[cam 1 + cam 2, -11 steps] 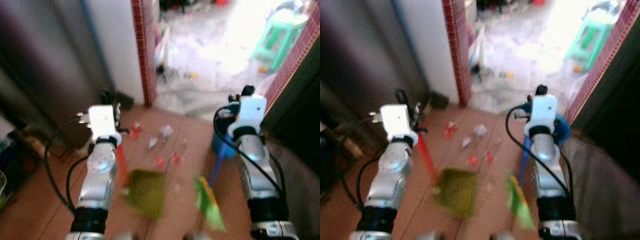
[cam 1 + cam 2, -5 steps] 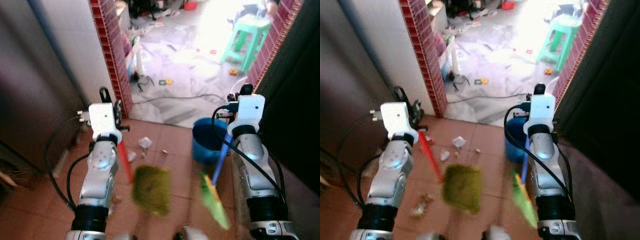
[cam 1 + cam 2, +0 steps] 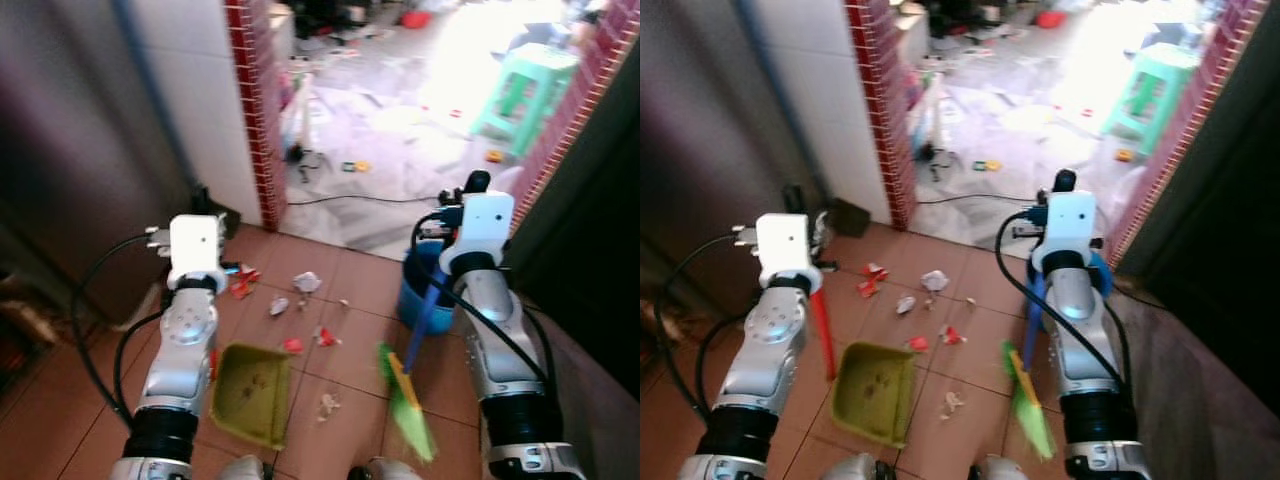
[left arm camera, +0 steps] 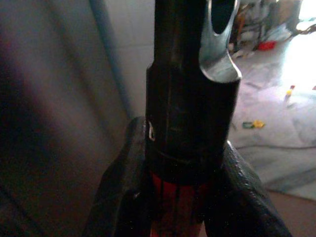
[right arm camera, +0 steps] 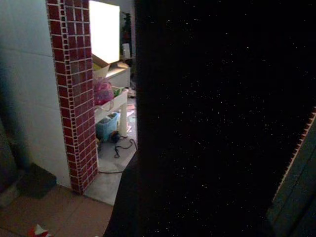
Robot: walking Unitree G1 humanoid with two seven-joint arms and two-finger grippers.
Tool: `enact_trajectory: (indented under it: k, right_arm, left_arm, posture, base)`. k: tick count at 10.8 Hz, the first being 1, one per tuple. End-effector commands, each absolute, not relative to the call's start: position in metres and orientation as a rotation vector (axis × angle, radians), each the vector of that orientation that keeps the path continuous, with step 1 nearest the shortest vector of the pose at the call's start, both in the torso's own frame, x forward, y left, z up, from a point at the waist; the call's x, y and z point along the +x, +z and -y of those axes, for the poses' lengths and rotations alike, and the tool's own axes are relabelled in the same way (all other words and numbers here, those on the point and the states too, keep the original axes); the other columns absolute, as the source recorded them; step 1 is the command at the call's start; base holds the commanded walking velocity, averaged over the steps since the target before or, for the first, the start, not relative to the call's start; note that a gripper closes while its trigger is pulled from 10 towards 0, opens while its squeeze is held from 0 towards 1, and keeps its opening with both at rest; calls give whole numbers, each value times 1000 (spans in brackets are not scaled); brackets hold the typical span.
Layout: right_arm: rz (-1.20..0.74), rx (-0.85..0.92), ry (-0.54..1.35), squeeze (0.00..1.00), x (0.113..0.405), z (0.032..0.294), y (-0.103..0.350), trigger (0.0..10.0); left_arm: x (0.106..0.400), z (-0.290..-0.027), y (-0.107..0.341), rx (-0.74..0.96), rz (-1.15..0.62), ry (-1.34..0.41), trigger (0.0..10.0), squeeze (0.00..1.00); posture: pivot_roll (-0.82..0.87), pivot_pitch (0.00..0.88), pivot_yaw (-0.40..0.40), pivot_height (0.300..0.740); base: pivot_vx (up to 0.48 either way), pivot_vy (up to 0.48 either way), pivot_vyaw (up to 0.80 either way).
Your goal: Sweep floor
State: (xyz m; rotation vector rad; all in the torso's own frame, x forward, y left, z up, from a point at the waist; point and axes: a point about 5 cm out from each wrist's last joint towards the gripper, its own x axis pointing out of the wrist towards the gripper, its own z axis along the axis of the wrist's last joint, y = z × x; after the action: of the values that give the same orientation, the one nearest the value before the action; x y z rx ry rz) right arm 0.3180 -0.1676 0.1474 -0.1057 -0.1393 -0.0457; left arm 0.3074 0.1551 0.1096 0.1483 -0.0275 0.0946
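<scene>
The left gripper (image 4: pixel 185 197) is closed around the red handle (image 3: pixel 823 335) of a green dustpan (image 3: pixel 876 390), its black fingers (image 4: pixel 123 192) pressed to both sides of the shaft. The dustpan rests on the brown tile floor (image 3: pixel 970 400) in front of the robot. The right arm carries a broom (image 3: pixel 1025 395) by its blue handle (image 3: pixel 425 320), the green bristles down near the floor just right of the dustpan. How the right gripper's fingers sit on the handle cannot be told; the right wrist view is mostly dark. Scraps of litter (image 3: pixel 300 300), white and red, lie scattered on the tiles ahead of the dustpan. A blue bucket (image 3: pixel 420 300) stands beside the right arm. Beyond a red brick pillar (image 3: pixel 262 110), a green stool (image 3: pixel 525 90) stands on a pale, cluttered floor.
</scene>
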Motion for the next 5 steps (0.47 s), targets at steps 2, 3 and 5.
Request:
enact_trajectory:
  k: [2,3,5]
  right_arm:
    - [173,-86,-48,0,318,167,158,10000]
    - [171,-81,-48,0,317,167,158,10000]
    - [152,-61,-72,0,314,171,157,10000]
  left_arm:
    - [320,-143,122,138,108,78,10000,0]
    - [324,-136,118,142,107,74,10000,0]
    - [332,-125,109,147,102,62,10000,0]
  posture:
    - [-105,58,21,740]
    - [-110,59,21,740]
    - [-134,73,21,740]
  base:
    - [0,0,0]
    - [0,0,0]
    - [0,0,0]
